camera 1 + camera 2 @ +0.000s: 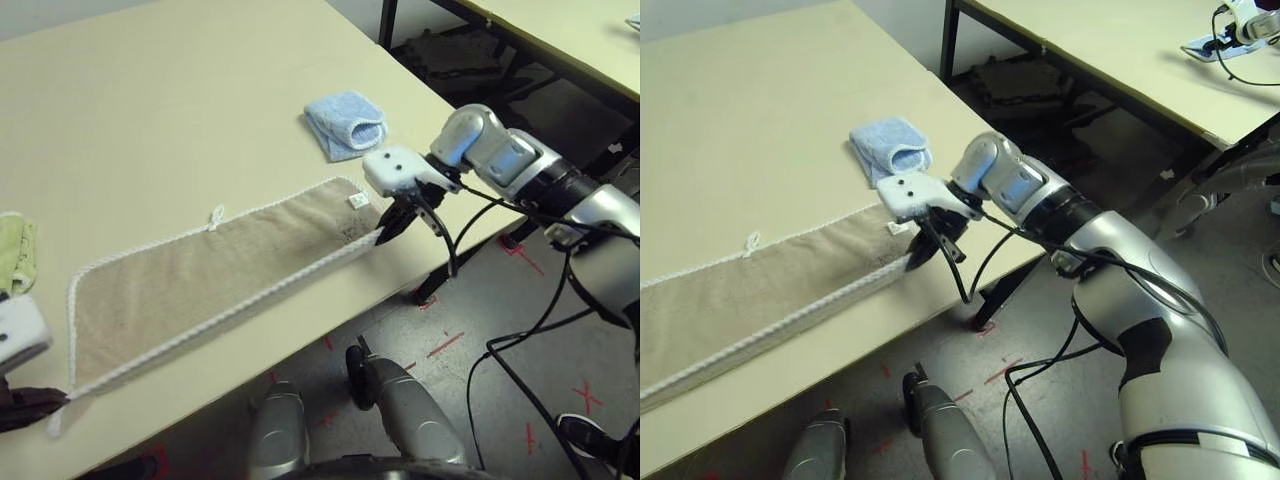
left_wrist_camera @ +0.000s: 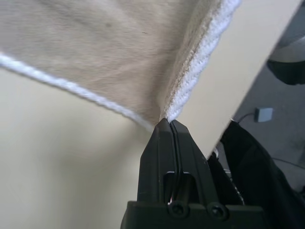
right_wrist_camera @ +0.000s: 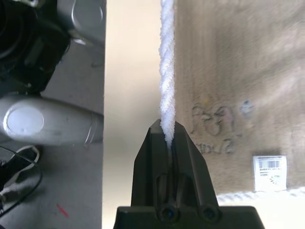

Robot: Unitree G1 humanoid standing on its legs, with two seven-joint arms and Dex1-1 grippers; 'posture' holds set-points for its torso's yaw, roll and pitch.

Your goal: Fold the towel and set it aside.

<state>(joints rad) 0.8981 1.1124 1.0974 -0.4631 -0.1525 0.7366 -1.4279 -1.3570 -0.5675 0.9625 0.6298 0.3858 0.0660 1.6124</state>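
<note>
The towel, beige terry with white twisted-cord edging, lies as a long folded strip along the table's near edge. At its right end my right gripper is shut on the towel's near right corner, and the white edging runs straight out from between the fingertips. A faint embroidered logo and a white label show beside that corner. My left gripper is shut on the towel's near left corner, where the edging meets the cloth. The left gripper's white housing shows at the far left.
A small light-blue towel lies rolled behind my right gripper. A small lime-green towel sits at the table's left edge. The table edge runs close to the towel's near side. Another table stands beyond the gap on the right.
</note>
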